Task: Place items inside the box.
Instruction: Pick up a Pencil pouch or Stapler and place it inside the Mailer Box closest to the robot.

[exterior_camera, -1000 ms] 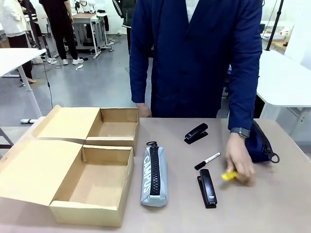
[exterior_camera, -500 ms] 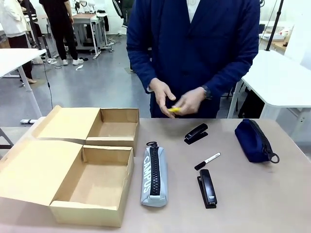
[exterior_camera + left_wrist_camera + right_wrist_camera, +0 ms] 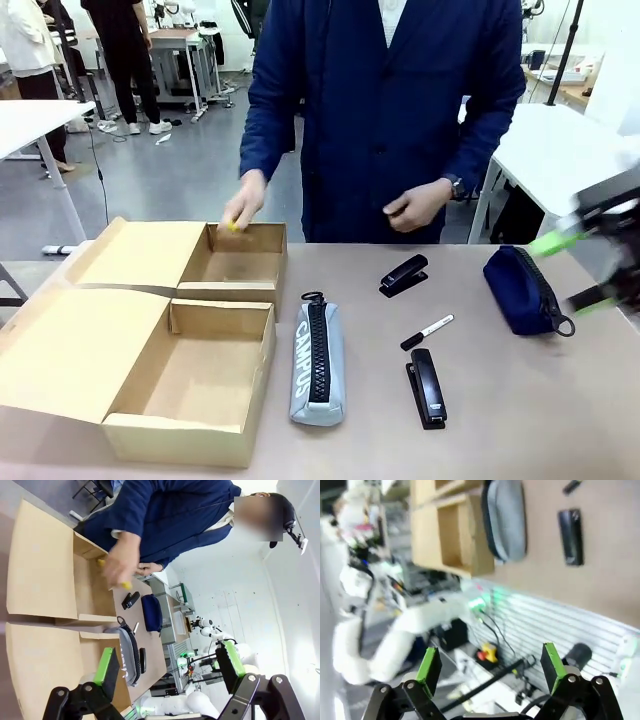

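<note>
The left tool (image 3: 169, 662) and right tool (image 3: 578, 272) both gape empty. The yellow utility knife (image 3: 233, 226), in the person's hand (image 3: 245, 205) above the box (image 3: 228, 291), is well apart from them.

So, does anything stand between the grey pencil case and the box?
Nothing visible. The pencil case lies just right of the nearer box, open-topped and empty; the person's hand hovers at the farther box.

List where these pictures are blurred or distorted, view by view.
Front view: the right tool is a smeared streak at the right edge, the person's hand at the box is soft, the grey pencil case is crisp. Left wrist view: wide-angle bending, the left tool sharp, the hand smeared. Right wrist view: soft except for the sharp right tool, the stapler hazy.
</note>
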Controlling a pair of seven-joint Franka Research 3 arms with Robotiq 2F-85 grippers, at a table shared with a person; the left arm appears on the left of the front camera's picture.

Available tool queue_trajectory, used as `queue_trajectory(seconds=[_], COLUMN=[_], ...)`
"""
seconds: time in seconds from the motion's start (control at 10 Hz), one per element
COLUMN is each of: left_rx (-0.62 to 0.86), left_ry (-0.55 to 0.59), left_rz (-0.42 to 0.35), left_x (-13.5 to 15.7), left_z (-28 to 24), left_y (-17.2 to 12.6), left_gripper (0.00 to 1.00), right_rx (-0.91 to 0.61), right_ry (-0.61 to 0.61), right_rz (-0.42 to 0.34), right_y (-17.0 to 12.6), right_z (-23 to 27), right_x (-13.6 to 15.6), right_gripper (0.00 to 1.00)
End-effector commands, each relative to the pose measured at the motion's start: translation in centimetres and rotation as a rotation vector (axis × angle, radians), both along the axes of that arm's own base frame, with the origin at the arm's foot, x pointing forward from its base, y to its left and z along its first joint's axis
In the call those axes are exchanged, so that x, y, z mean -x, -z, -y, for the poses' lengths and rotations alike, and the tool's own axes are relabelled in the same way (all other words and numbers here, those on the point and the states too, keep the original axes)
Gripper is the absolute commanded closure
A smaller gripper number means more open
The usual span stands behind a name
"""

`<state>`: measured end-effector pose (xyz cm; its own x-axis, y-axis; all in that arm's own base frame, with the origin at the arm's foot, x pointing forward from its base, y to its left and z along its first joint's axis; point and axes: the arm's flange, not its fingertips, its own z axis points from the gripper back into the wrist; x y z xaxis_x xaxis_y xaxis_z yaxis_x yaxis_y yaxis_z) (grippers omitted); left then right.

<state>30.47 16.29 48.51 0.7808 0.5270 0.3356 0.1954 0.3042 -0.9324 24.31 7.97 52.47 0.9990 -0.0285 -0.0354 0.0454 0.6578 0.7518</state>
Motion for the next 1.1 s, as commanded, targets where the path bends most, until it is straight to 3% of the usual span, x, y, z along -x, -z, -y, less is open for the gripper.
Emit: queue_trajectory(seconds=[0.0,0.2,0.3,0.4,0.6,0.7,1.0], left_rx=[0.01,0.01,0.01,0.01,0.01,0.01,0.01], left_ry=[-0.002,-0.002,-0.002,-0.002,-0.002,-0.002,-0.002], left_rz=[0.034,0.034,0.034,0.034,0.034,0.034,0.034], left_x=[0.1,0.1,0.1,0.1,0.1,0.1,0.1], left_z=[0.0,0.0,0.0,0.0,0.0,0.0,0.0], left_y=[-0.1,-0.1,-0.1,-0.1,-0.1,-0.1,-0.1], left_gripper=[0.0,0.0,0.0,0.0,0.0,0.0,0.0], right_rx=[0.103,0.134,0.168,0.143,0.143,0.178,0.279], right_ry=[-0.166,-0.292,-0.324,-0.272,-0.272,-0.308,-0.216], right_rz=[0.004,0.007,0.059,-0.03,-0.03,-0.01,0.054], right_y=[7.1,9.9,11.6,5.0,5.0,6.6,6.5], right_z=[-8.6,-14.8,-16.7,-14.2,-14.2,-17.0,-19.7], right_x=[4.6,6.9,8.3,2.7,2.7,3.7,-2.2], right_gripper=[0.0,0.0,0.0,0.0,0.0,0.0,0.0])
